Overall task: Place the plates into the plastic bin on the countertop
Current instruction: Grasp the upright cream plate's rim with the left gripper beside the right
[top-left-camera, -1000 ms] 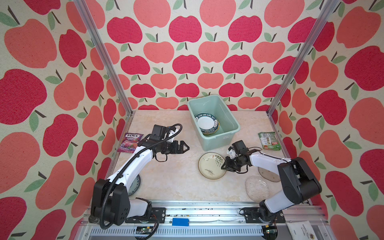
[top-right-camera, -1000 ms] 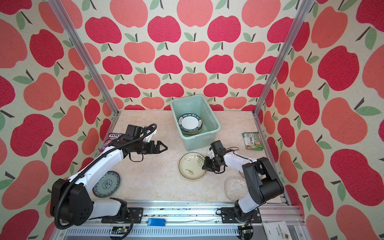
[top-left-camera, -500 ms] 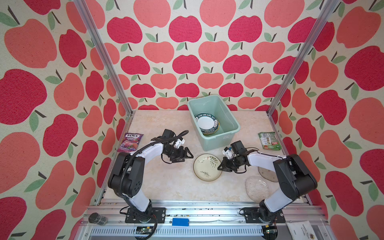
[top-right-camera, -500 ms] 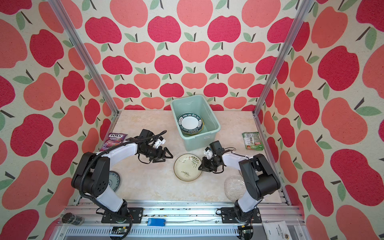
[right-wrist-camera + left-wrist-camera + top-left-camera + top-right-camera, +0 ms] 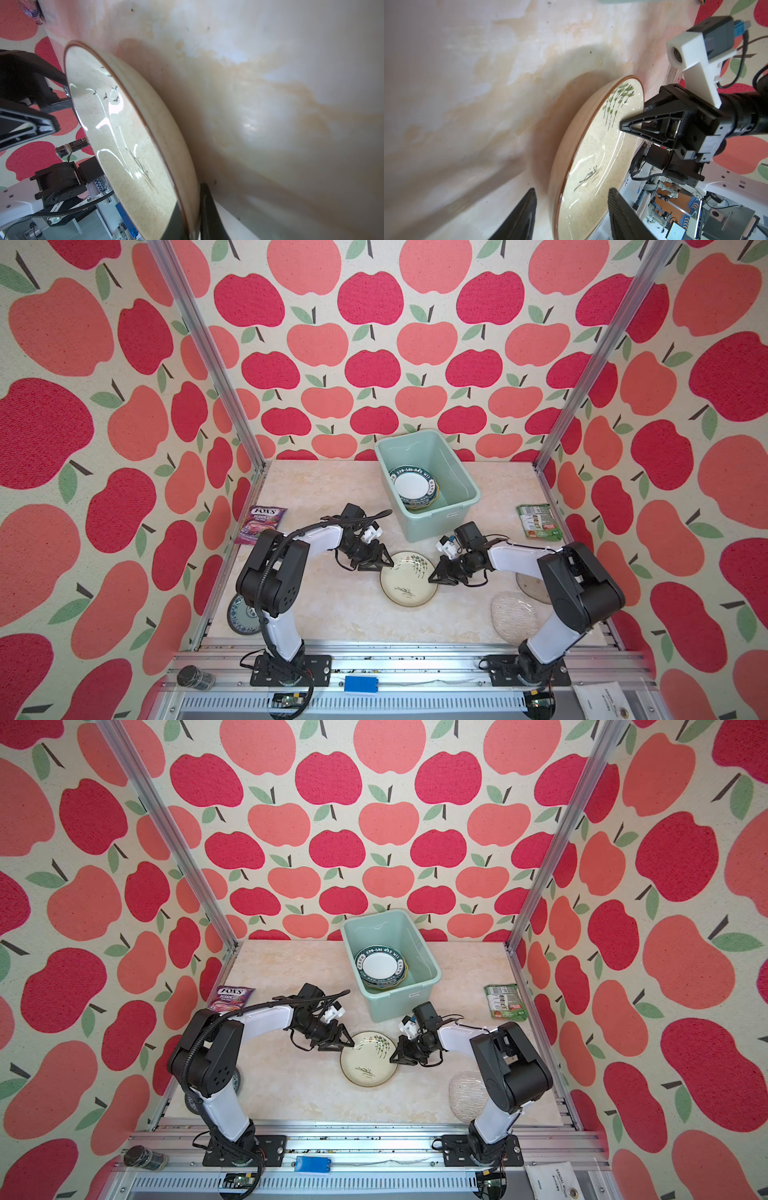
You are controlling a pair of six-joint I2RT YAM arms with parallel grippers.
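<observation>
"What's your hold?"
"My right fingers (image 5: pixel 208 209) are clamped on the rim of the cream plate (image 5: pixel 409 578); my left fingers (image 5: pixel 523 218) stand apart — the opposite rim sits between them."
"And the plate itself?"
"Middle of the worktop (image 5: pixel 332 614), just in front of the plastic bin (image 5: pixel 455 481), which sits by the back edge with stacked plates (image 5: pixel 413 487) inside."

You have bare countertop (image 5: pixel 324 489) left of the plastic bin (image 5: pixel 432 526), and its right half lies free beside the stacked plates (image 5: pixel 413 487). In front of it, the left gripper (image 5: pixel 387 566) and right gripper (image 5: pixel 433 577) flank the cream plate (image 5: pixel 409 580), blocking that lane.
</observation>
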